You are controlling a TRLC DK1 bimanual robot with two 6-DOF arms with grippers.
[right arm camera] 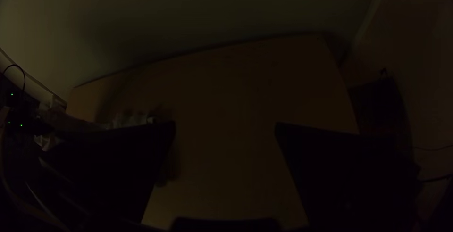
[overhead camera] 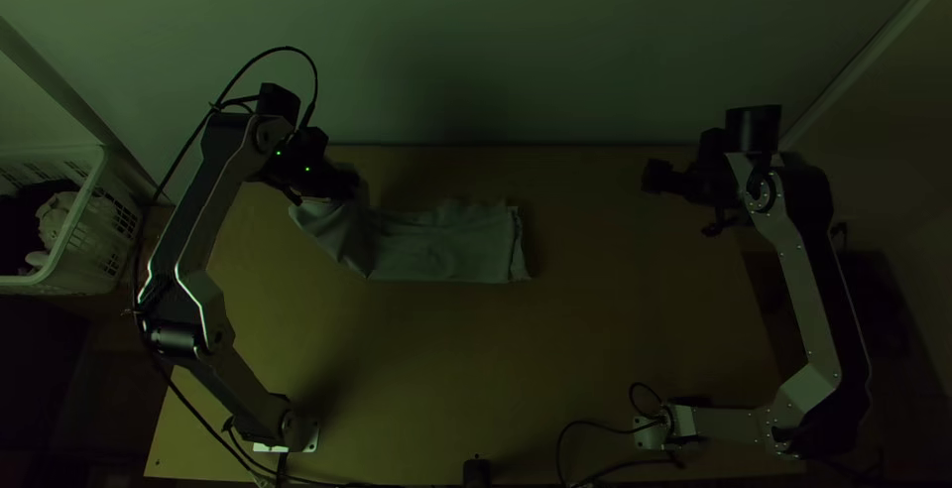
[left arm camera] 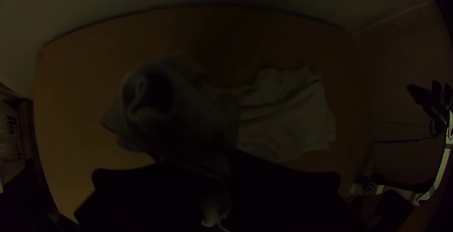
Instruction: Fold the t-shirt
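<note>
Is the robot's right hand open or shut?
Open: the right gripper has wide, flat black fingers standing apart, light wooden table showing between.

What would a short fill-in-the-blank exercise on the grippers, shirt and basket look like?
The left gripper holds one end of the shirt, so its jaws are ____.
The right gripper holds nothing, and its jaws are wide ____.
In the top view, the basket stands off the ____ side of the table.

Missing words: shut; open; left.
</note>
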